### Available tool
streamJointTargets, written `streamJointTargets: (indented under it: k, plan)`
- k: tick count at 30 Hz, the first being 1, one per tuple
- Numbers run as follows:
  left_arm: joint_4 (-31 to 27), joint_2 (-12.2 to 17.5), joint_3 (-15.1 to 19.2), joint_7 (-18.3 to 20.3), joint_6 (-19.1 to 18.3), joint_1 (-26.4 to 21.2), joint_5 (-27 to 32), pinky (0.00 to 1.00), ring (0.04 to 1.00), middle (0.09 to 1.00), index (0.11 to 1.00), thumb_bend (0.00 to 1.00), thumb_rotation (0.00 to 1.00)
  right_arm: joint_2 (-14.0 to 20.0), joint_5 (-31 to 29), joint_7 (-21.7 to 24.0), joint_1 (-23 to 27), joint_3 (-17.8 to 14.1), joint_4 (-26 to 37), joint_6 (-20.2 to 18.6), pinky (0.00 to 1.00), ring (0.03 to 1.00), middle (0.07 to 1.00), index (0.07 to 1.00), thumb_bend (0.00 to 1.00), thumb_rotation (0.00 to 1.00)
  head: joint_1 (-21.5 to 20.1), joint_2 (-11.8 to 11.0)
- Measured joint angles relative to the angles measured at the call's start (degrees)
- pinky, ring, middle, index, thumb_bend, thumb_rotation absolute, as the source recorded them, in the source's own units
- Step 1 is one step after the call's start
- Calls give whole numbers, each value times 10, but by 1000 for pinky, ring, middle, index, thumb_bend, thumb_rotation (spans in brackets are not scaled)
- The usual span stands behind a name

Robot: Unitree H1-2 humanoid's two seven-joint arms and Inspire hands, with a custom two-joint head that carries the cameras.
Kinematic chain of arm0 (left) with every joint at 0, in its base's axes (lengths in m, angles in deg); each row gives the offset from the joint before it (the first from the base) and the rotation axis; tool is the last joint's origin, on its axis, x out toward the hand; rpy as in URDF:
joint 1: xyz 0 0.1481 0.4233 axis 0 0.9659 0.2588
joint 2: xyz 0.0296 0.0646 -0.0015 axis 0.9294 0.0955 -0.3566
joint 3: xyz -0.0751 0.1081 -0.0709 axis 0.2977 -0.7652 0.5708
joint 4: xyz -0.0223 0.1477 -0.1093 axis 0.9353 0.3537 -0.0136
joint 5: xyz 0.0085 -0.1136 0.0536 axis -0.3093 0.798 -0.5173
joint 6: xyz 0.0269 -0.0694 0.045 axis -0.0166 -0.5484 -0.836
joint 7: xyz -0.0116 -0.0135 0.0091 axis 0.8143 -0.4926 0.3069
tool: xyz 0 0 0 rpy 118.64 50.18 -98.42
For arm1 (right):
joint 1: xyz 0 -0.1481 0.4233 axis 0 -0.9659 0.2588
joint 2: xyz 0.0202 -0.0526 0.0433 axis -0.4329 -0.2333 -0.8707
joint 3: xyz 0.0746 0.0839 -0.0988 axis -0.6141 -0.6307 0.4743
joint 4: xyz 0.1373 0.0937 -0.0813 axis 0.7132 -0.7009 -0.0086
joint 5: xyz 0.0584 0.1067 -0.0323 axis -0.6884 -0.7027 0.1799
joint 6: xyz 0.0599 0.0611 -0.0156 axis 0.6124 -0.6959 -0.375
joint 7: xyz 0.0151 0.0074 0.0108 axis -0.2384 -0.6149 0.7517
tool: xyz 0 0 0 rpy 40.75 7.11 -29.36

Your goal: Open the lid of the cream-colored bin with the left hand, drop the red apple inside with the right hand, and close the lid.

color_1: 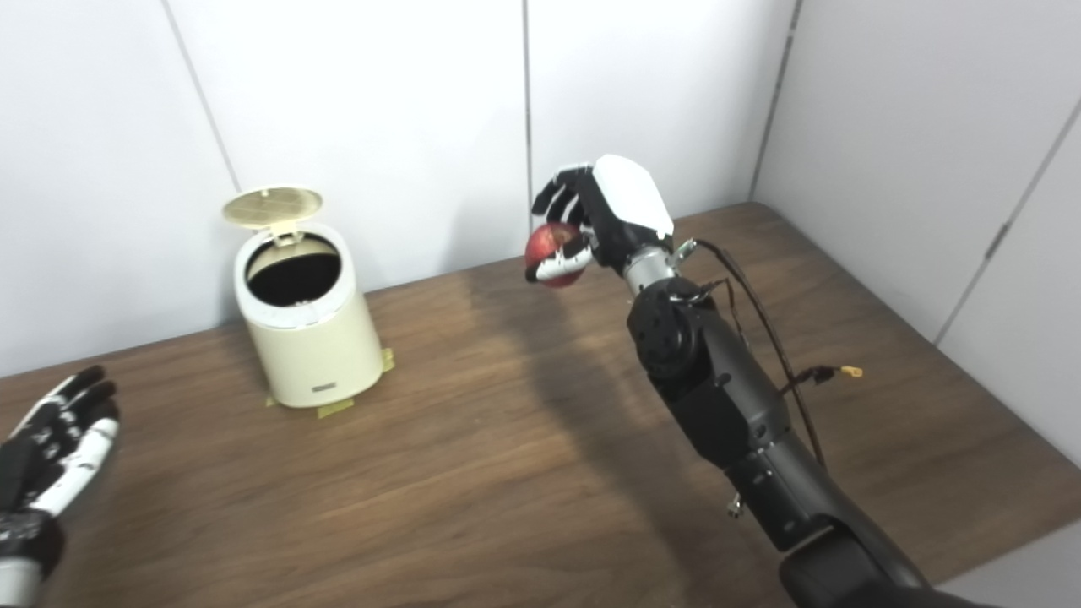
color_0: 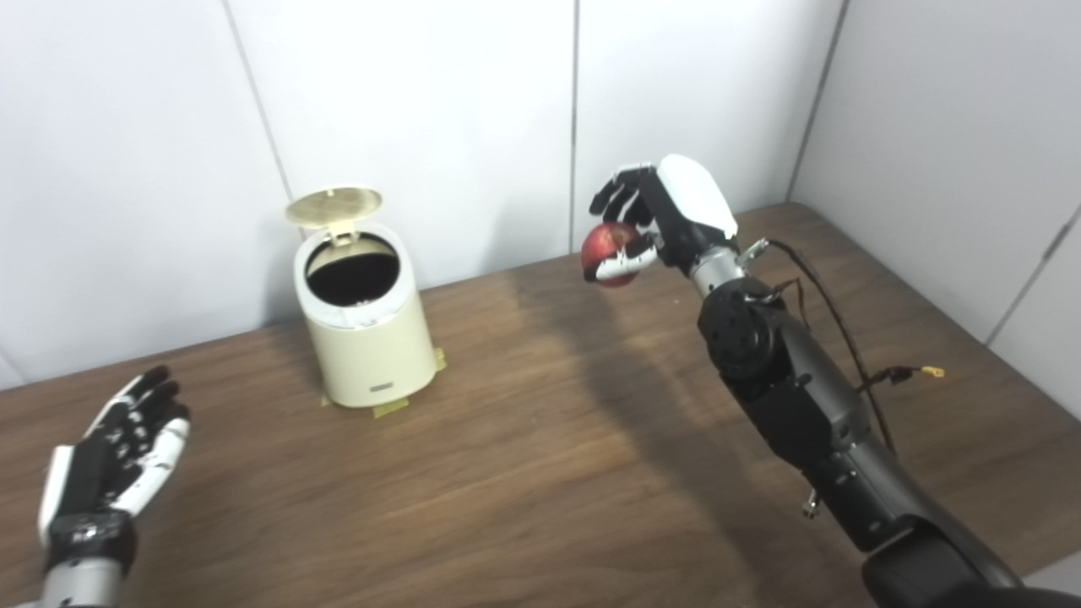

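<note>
The cream-colored bin (color_0: 365,338) stands at the back left of the wooden table, near the wall. Its round lid (color_0: 333,205) is tipped up and back, and the dark inside shows. My right hand (color_0: 659,215) is shut on the red apple (color_0: 610,252) and holds it in the air, well to the right of the bin and below its rim height. My left hand (color_0: 127,447) is open and empty, palm up, low at the front left, well apart from the bin.
Yellow tape tabs (color_0: 390,408) stick out from under the bin's base. A loose cable with a yellow tip (color_0: 931,370) hangs off my right forearm. White wall panels close the back and right sides of the table (color_0: 507,473).
</note>
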Motion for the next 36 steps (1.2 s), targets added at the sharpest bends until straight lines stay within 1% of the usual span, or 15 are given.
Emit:
streamJointTargets:
  k: [2,4,5,8,11,13,16,19,23,27,32,36]
  plan:
    - [8,-2,-3,-2,1,3,-3,860,866,853,875,307,329,-6,5,4,5,6,23,0,456,424,500,492,520,0,9,-6]
    - [9,-4,-7,-6,1,5,-13,861,865,846,876,306,351,-16,9,9,15,17,38,4,421,408,495,507,519,0,25,-10]
    - [9,-5,-10,-9,1,5,-17,861,863,844,877,298,337,-23,12,9,22,21,40,8,412,404,498,509,518,0,29,-11]
    - [9,-10,-17,-14,5,5,-24,854,861,842,877,302,330,-44,13,10,42,31,45,27,399,402,508,507,517,0,43,-15]
    - [10,-13,-19,-17,14,6,-30,855,862,841,867,323,355,-59,15,7,58,37,45,50,372,394,516,514,515,0,49,-18]
    - [12,-14,-19,-20,16,7,-34,843,862,841,862,335,393,-70,17,6,69,43,43,64,345,397,511,516,502,0,60,-21]
    - [12,-20,-20,-25,17,7,-38,845,868,840,861,345,410,-87,23,6,90,53,26,73,341,403,508,510,499,0,75,-25]
    - [12,-31,-21,-30,17,7,-39,837,866,838,858,344,391,-100,26,11,104,61,12,78,347,408,508,502,500,0,85,-26]
    - [12,-40,-23,-35,17,7,-38,798,855,844,864,346,356,-105,31,20,116,71,-10,89,341,401,508,511,498,0,99,-29]
    - [10,-46,-26,-42,18,8,-43,819,845,834,859,341,350,-115,28,15,129,74,-51,115,336,403,508,514,498,0,122,-31]
    - [6,-62,-28,-47,18,8,-41,795,846,839,856,310,266,-139,29,11,141,81,-87,126,357,395,506,523,498,0,131,-33]
    - [5,-72,-27,-49,18,8,-39,801,846,841,858,303,256,-154,29,4,151,85,-117,133,342,400,507,518,498,0,133,-35]
